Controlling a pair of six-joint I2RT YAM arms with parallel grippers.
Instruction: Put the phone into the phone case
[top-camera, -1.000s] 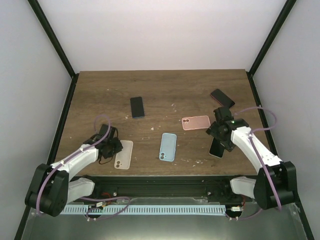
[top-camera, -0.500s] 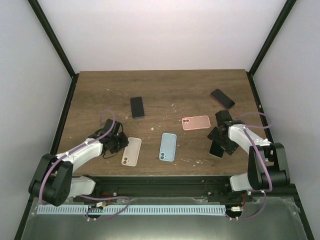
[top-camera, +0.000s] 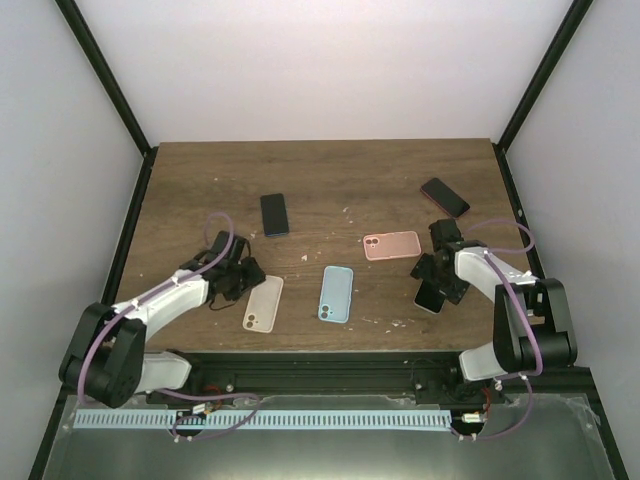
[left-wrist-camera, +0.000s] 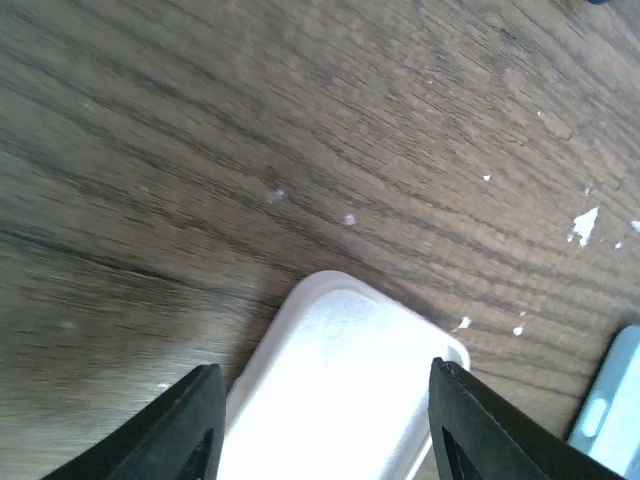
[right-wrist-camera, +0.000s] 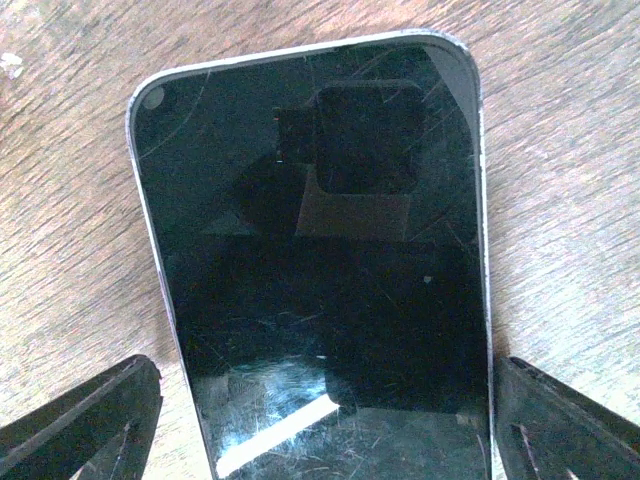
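Phone (right-wrist-camera: 320, 250) lies flat, long axis along released right tool (right-wrist-camera: 324, 368); left tool (left-wrist-camera: 325, 370) released

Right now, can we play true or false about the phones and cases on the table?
A white case, a blue case and a pink case lie on the table. True.
The right tool holds a phone up in the air. False: the phone lies flat between the right tool's open fingers.
The left tool hovers over the blue case. False: the left tool straddles the white case.
The blue case lies between the other two. True.
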